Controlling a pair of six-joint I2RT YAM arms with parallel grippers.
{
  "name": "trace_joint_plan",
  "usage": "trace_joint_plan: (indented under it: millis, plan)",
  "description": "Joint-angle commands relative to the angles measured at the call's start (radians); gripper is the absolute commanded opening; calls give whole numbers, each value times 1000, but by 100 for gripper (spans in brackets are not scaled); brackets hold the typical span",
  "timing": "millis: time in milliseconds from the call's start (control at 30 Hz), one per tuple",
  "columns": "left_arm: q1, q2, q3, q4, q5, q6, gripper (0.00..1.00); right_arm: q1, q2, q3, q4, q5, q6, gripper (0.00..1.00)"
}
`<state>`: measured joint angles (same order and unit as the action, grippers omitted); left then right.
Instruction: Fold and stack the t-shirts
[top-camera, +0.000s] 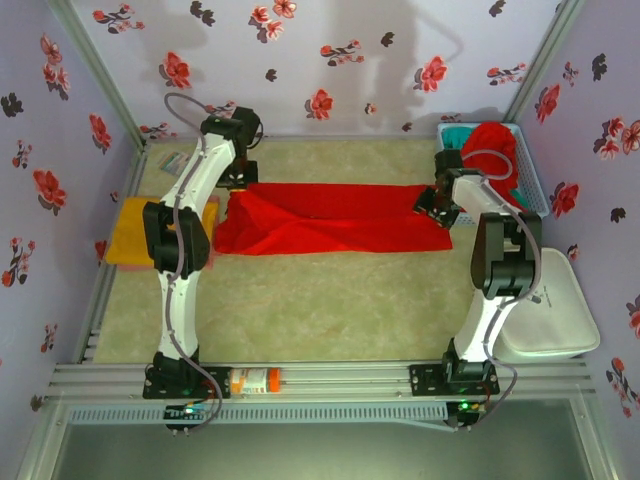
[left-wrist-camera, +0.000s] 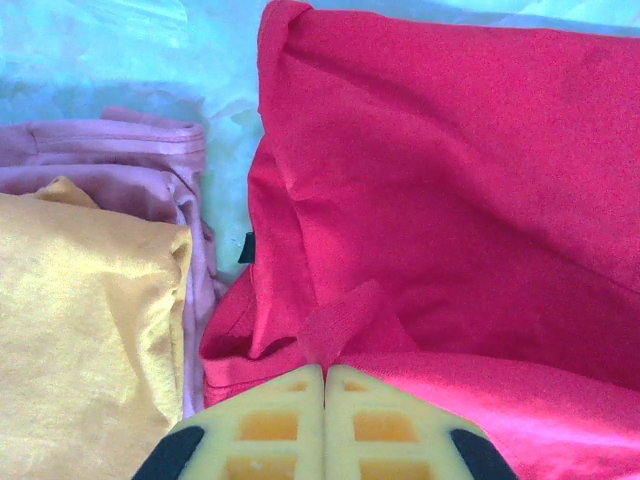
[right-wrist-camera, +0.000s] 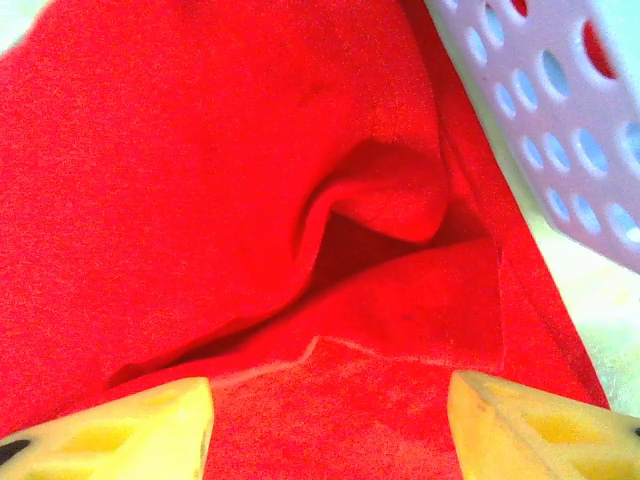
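From the top external view, a long red t-shirt (top-camera: 335, 218) lies across the middle of the desk (top-camera: 330, 310), already doubled into a band. The left pincer (top-camera: 238, 180) sits at the band's left end and the right pincer (top-camera: 432, 203) at its right end. An orange-yellow t-shirt (top-camera: 135, 230) lies folded at the desk's left edge. The blue basket (top-camera: 533, 175) at the far right holds more red cloth.

In the left wrist view, the left pincer (left-wrist-camera: 325, 375) is pressed together on nothing, above the red t-shirt (left-wrist-camera: 450, 170). Just beside it lies the orange-yellow t-shirt (left-wrist-camera: 80, 330), on top of a pinkish folded t-shirt (left-wrist-camera: 120, 160). That pincer is empty. I judge a pull now would bring no cloth along, and a sweep to the left could ruffle the nearby stack.

In the right wrist view, the right pincer (right-wrist-camera: 330, 420) stands spread, with the red t-shirt (right-wrist-camera: 200, 170) rumpled beneath it and nothing pinched. The basket (right-wrist-camera: 560, 120) wall is close on the right. With this end free, a one-sided grasp and pull from the left would likely drag the band askew and open the fold. A careless re-grasp here could catch only the upper layer, or knock the basket.
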<state>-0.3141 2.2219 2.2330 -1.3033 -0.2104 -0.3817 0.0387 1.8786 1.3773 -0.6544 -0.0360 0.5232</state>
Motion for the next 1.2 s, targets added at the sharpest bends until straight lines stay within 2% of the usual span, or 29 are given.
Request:
trace_joint_plan:
  millis: [0, 367, 467, 533, 600, 700, 833, 967, 1167]
  plan:
    - [-2, 34, 57, -31, -30, 13, 0, 13, -64, -32, 27, -21, -7, 65]
    - [-1, 222, 318, -110, -60, -14, 0, 24, -109, -109, 44, -42, -2, 67]
    - [0, 260, 339, -101, -81, -16, 12, 25, -123, -127, 44, -48, -4, 68]
    - [1, 268, 326, -92, -85, -12, 32, 30, -134, -138, 48, -56, -4, 68]
    - [2, 254, 301, -95, -85, -1, 39, 41, -145, -140, 46, -55, -8, 68]
    - [1, 158, 163, -59, -85, 14, 40, 75, -157, -134, 51, -54, -37, 68]
    - [11, -55, -147, 69, -71, 35, 33, 162, -159, -102, 85, -54, -85, 68]
    - [46, -208, -401, 149, 7, 38, 30, 272, -120, -31, 119, -66, -137, 68]
    - [94, -262, -600, 243, 74, 45, 35, 439, -6, 134, 91, -22, -200, 68]
